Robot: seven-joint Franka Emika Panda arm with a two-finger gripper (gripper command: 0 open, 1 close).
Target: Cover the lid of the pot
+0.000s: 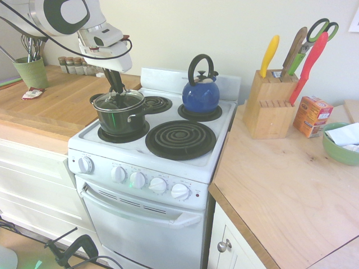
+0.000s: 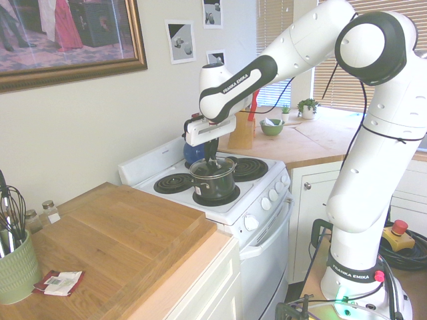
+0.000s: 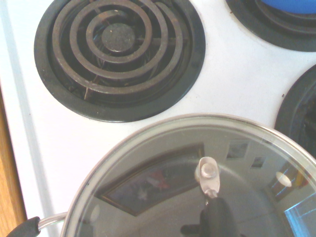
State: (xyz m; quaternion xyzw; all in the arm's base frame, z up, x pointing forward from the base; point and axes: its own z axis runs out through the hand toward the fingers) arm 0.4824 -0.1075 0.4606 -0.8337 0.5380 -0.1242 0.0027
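Note:
The dark glossy pot (image 1: 119, 119) stands on the stove's front-left burner, seen from the other side as the pot (image 2: 215, 185). The clear glass lid (image 1: 119, 101) with its metal rim lies on the pot's rim; it looks level, perhaps slightly tilted. My gripper (image 1: 115, 88) comes straight down from above and is shut on the lid's small centre knob. In the second exterior view the gripper (image 2: 211, 159) stands over the lid (image 2: 212, 167). The lower half of the wrist view is filled by the lid (image 3: 163, 192), whose glass reflects the room.
A blue kettle (image 1: 200, 89) sits on the back-right burner. The other two burners (image 1: 180, 139) are bare. A knife block (image 1: 269, 103), an orange box (image 1: 312, 116) and a green bowl (image 1: 341, 144) stand on the right counter. A green utensil cup (image 1: 31, 72) and spice jars (image 1: 73, 65) are on the left counter.

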